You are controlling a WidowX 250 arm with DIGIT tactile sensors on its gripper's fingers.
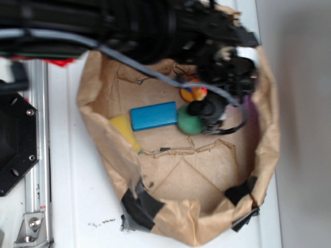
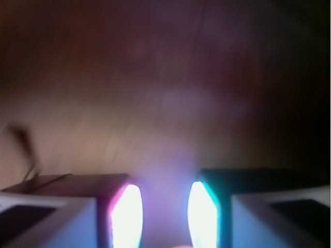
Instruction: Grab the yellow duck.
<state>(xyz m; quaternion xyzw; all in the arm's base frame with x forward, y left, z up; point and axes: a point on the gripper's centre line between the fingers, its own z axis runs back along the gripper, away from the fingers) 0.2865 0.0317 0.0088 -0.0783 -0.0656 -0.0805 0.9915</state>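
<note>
Four toys in brown paper-lined bin (image 1: 108, 150) | small yellow rubber duck (image 1: 192, 93) at far side, just beside green ball (image 1: 189, 121), partly hidden by arm | tool (image 1: 220, 116) beside ball, fingers (image 2: 126, 217) slightly apart, nothing between | paper walls likely corral toys.

Crumpled matt brown paper bag (image 1: 103, 139); smooth blue block (image 1: 153, 115); matt black tape (image 1: 140, 206).

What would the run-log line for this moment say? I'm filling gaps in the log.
task: grab yellow duck | gripper: open, empty | duck: beside green ball, partly hidden by arm
</note>
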